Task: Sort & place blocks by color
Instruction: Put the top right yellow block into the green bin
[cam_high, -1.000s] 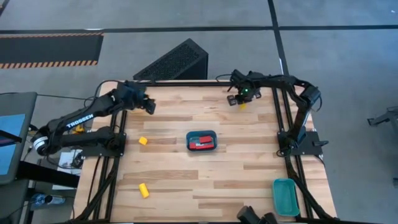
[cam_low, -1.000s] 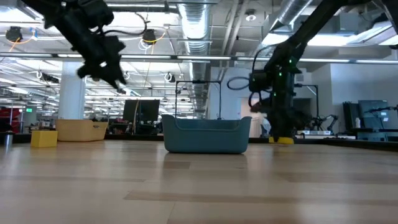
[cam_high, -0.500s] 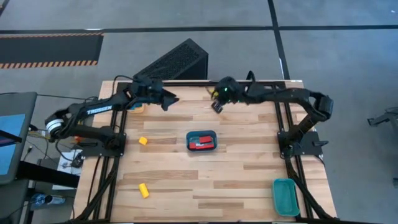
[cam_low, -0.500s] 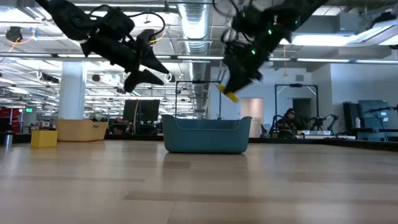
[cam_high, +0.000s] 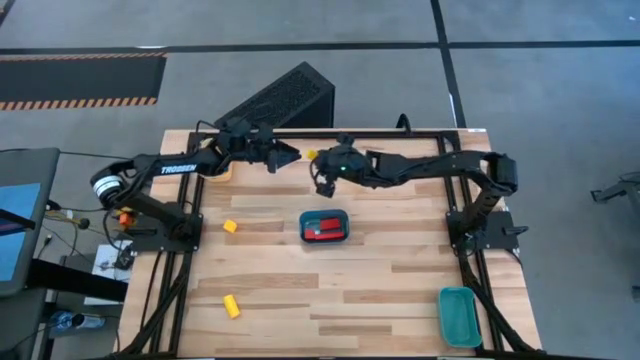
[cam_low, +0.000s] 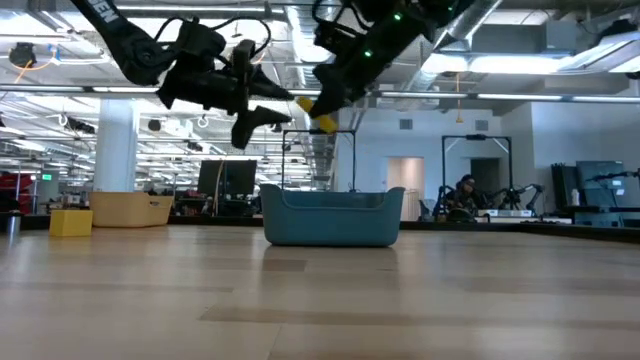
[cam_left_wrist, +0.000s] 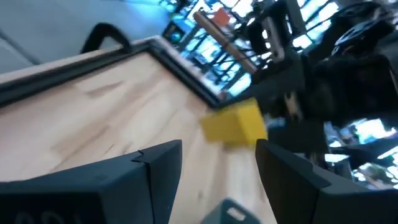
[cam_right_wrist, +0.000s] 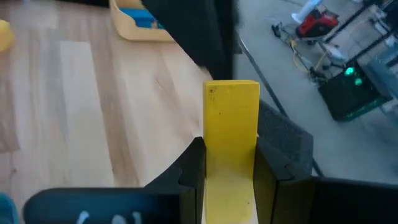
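- I am holding a yellow block between the two fingers of my right gripper; the fingers are clamping its lower part and the rest is sticking out past the tips.
- In the low view this block is hanging in the air, well above the teal tray that is standing in the middle of the table.
- My left gripper is pointing at the block from the other side, just beside it, with its fingers spread apart and holding nothing; in the left wrist view the block is showing beyond the gap between them.
- Both grippers are meeting over the far middle part of the table.
- Inside the teal tray, red blocks are lying.
- Two more yellow blocks are lying on the left part of the table: one to the left of the tray, another nearer to the front edge.
- A yellow-orange tray with a blue block in it is sitting at the far left corner.
- A second teal tray is resting at the front right corner.
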